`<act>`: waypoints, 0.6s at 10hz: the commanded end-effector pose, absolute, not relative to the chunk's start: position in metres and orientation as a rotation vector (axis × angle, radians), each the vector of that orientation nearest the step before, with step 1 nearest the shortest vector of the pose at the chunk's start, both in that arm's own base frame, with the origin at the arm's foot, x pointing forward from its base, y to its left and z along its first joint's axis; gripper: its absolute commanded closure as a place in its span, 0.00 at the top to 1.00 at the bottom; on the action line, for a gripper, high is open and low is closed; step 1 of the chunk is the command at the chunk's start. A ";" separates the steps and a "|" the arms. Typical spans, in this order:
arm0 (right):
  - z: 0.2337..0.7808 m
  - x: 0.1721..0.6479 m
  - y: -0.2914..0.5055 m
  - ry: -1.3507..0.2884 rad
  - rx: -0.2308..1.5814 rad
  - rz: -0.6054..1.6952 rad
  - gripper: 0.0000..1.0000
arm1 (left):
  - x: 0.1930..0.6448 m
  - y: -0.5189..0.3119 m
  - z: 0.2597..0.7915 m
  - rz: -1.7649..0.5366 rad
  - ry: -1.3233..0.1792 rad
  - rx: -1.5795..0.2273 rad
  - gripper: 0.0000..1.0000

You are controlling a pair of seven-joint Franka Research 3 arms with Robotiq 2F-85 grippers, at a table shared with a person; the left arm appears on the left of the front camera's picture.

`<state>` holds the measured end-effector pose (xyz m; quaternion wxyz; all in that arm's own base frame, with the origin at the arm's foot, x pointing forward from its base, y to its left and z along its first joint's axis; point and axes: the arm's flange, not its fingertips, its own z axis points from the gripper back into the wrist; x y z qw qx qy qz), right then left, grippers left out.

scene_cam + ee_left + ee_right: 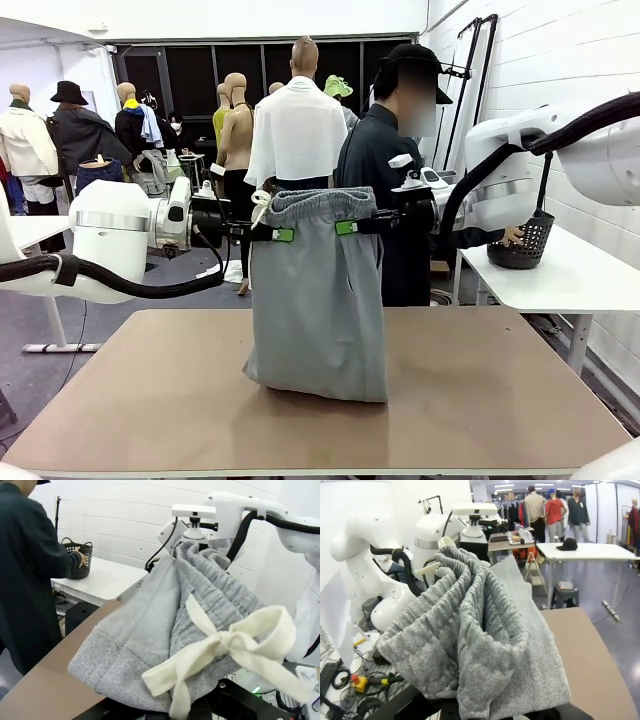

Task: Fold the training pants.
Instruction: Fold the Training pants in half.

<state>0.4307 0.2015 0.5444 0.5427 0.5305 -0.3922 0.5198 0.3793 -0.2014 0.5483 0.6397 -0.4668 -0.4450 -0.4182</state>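
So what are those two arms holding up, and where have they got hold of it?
The training pants, by the gathered waistband: the left gripper pinches one end, the right gripper the other. The legs hang down onto the table.

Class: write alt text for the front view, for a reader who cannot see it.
Two white robot arms hold grey training pants up by the waistband, left gripper and right gripper clamped at either end, the legs bunching on a brown table.

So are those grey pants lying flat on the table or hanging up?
Hanging. Both grippers, left and right, are shut on the waistband of the training pants, holding them upright, and only the bottom end rests on the table.
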 end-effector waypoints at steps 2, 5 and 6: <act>0.567 0.452 0.203 -0.920 1.293 1.237 0.00 | 0.414 -0.214 0.569 -0.919 -1.010 -1.089 0.00; 0.606 0.502 0.216 -0.883 1.315 1.290 0.00 | 0.479 -0.229 0.609 -0.885 -1.027 -1.021 0.00; 0.621 0.521 0.220 -0.900 1.307 1.318 0.00 | 0.502 -0.229 0.628 -0.867 -1.047 -0.978 0.00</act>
